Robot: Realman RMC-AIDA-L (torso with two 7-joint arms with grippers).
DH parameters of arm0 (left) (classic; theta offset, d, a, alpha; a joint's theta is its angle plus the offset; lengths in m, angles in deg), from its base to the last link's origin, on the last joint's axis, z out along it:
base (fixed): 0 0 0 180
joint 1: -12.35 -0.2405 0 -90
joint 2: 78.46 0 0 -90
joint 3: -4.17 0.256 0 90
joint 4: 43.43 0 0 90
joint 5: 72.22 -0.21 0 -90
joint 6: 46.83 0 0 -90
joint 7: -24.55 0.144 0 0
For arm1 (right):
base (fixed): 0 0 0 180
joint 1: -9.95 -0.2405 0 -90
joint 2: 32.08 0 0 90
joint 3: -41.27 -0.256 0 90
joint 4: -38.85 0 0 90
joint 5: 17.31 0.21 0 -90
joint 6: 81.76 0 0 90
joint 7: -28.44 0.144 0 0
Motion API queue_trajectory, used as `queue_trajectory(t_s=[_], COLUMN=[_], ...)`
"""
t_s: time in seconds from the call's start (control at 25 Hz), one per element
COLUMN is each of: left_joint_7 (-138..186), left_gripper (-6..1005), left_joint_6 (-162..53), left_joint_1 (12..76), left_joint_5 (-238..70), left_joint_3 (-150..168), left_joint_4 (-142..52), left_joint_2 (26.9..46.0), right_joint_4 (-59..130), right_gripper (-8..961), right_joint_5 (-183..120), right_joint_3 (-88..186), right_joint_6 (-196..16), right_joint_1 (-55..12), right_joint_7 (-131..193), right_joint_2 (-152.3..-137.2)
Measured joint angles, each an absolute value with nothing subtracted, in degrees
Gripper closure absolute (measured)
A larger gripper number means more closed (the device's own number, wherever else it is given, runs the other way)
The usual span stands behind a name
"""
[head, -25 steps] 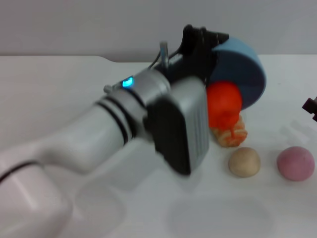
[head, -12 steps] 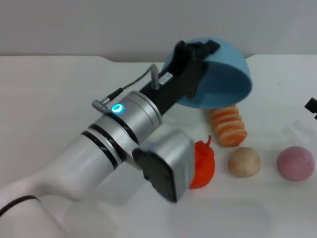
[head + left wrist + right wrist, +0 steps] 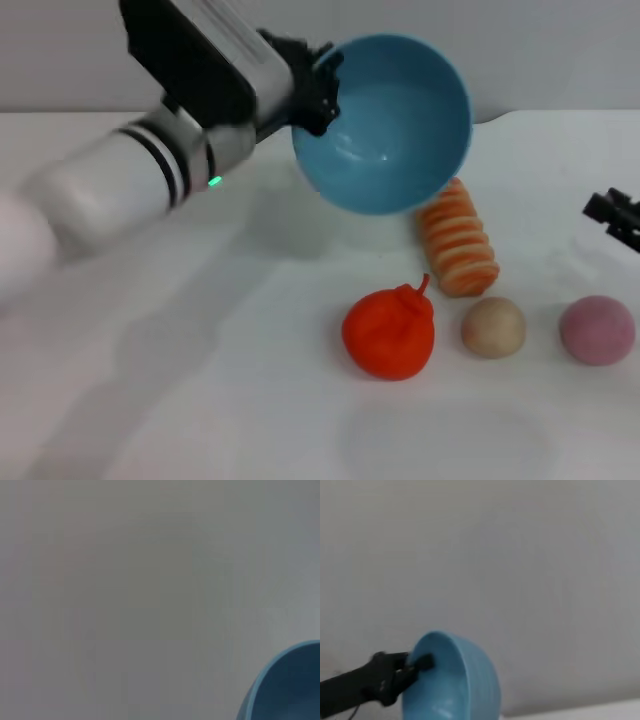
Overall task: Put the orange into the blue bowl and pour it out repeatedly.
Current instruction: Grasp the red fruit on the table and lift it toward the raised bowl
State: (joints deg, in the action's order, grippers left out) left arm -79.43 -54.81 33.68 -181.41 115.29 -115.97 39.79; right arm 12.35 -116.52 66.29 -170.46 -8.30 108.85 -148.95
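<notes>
Left tool (image 3: 318,92) clamped on bowl (image 3: 392,125) rim, bowl tipped, raised — orange (image 3: 390,333) on surface (image 3: 200,380) at 6 o'clock; right tool (image 3: 612,212) state unclear.

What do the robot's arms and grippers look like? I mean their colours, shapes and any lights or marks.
The left arm is a thick round tube, white and silver, with black rings and a small green light near the wrist. A black box-shaped housing sits on the wrist, and the left gripper is black and angular. Of the right arm only the black right gripper tip shows, at the right edge of the head view.
</notes>
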Motion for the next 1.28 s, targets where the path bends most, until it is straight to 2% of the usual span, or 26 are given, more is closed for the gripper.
queue_trajectory(t_s=[0.12, 0.24, 0.56, 0.8, 1.28], left_joint_7=[-87.39, -95.24, -115.41, -118.49, -118.33], left_gripper=[1000, 1000, 1000, 1001, 1001], left_joint_6=[-68.12, -77.45, -82.08, -82.94, -82.12], left_joint_1=[37.79, 42.28, 49.50, 51.18, 50.99], left_joint_5=[-179.80, -184.20, -199.38, -202.75, -203.44], left_joint_3=[106.19, 99.94, 98.05, 96.07, 93.50], left_joint_4=[-111.19, -106.03, -100.97, -100.70, -100.73], left_joint_2=[39.65, 39.53, 39.56, 39.71, 39.75], right_joint_4=[10.12, 7.09, 4.39, 4.62, 10.00], right_gripper=[556, 560, 569, 577, 591], right_joint_5=[-122.75, -128.24, -138.41, -143.27, -142.59], right_joint_3=[66.91, 68.56, 79.74, 85.84, 87.53], right_joint_6=[-170.63, -170.80, -170.69, -168.88, -161.93], right_joint_1=[-10.73, -13.40, -21.34, -25.44, -26.96], right_joint_7=[115.01, 120.81, 131.75, 136.20, 137.71], right_joint_2=[-148.08, -147.82, -148.32, -150.08, -150.44])
